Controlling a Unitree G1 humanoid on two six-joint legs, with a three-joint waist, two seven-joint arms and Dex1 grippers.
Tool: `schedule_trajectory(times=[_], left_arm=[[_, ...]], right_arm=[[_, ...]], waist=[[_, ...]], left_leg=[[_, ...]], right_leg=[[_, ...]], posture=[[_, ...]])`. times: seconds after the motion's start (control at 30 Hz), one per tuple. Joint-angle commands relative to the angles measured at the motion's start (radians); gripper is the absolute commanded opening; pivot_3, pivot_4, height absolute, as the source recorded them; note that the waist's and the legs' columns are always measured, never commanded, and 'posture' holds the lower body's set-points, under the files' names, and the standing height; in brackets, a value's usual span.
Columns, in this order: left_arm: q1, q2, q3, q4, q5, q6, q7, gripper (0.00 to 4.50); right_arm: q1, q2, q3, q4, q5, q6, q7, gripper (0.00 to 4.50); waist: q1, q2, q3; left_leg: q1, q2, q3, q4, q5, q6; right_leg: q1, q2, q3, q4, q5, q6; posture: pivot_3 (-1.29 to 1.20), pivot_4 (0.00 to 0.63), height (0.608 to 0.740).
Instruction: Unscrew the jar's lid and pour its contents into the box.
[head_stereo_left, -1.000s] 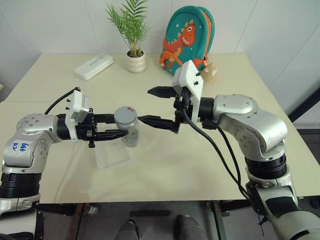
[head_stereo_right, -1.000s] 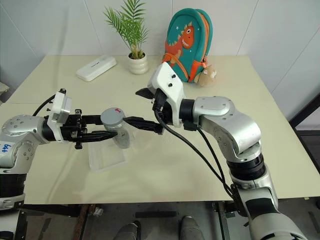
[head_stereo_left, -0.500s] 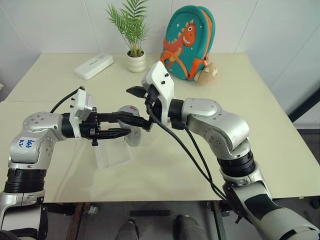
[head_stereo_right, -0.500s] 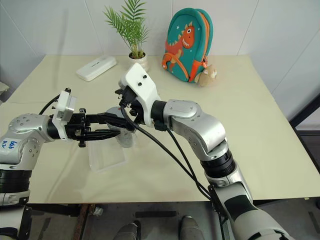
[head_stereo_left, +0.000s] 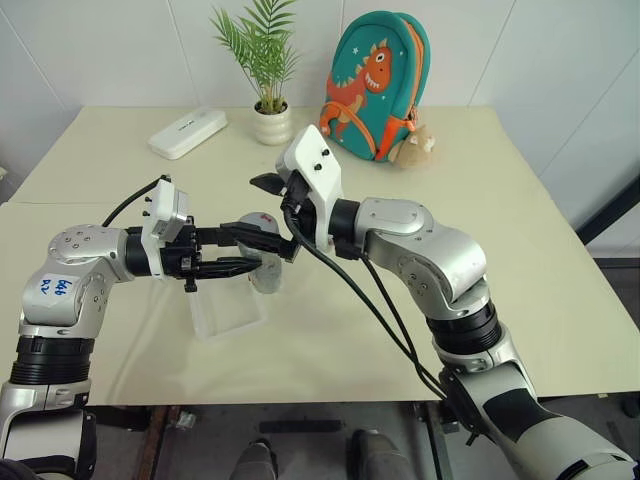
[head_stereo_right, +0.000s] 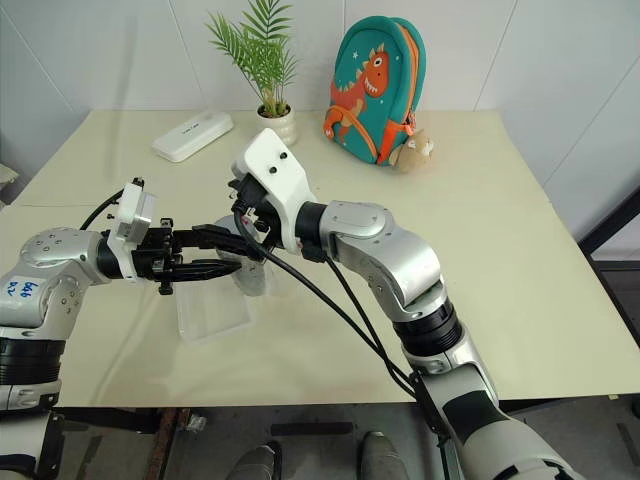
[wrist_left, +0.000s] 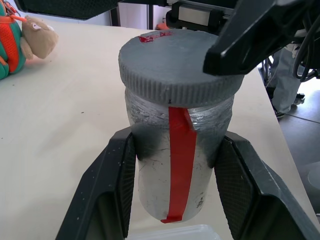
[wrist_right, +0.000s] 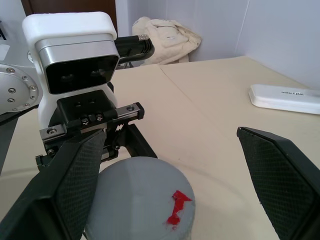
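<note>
Jar (wrist_left: 177, 150), a small clear plastic cylinder with a red strip, is clamped upright in the left gripper (wrist_left: 177, 200), held above the shallow clear plastic box (head_stereo_left: 228, 310) near the tabletop's front-left edge. Its round grey lid (wrist_right: 140, 200) remains on. The right gripper (wrist_right: 165, 190) straddles the lid, fingers spread wide, gripping nothing.

A plain room set up for trying out a robot

A big cream table (head_stereo_left: 330, 330) stands by bare white walls (head_stereo_left: 120, 50). At the back of it sit a little potted plant (head_stereo_left: 266, 70), a dinosaur backpack (head_stereo_left: 375, 80), a small soft toy (head_stereo_left: 418, 143) and a white case (head_stereo_left: 188, 132).
</note>
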Motion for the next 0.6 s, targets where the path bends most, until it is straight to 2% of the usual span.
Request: schedule_trajectory(times=[0.03, 0.6], left_arm=[[-0.017, -0.001, 0.015, -0.009, 0.009, -0.043, 0.002, 1.94], [-0.027, -0.013, 0.018, 0.003, 0.012, -0.069, 0.012, 1.94]], right_arm=[[0.000, 0.015, -0.004, -0.047, 0.019, 0.007, 0.000, 4.41], [0.012, 0.020, 0.018, 0.013, -0.042, -0.042, 0.000, 4.41]], waist=[[0.000, 0.000, 0.000], [0.000, 0.000, 0.000]], left_leg=[[0.000, 0.000, 0.000, 0.000, 0.000, 0.000], [0.000, 0.000, 0.000, 0.000, 0.000, 0.000]], right_leg=[[0.000, 0.000, 0.000, 0.000, 0.000, 0.000], [0.000, 0.000, 0.000, 0.000, 0.000, 0.000]], posture=[[0.00, 0.150, 0.740], [0.00, 0.150, 0.740]])
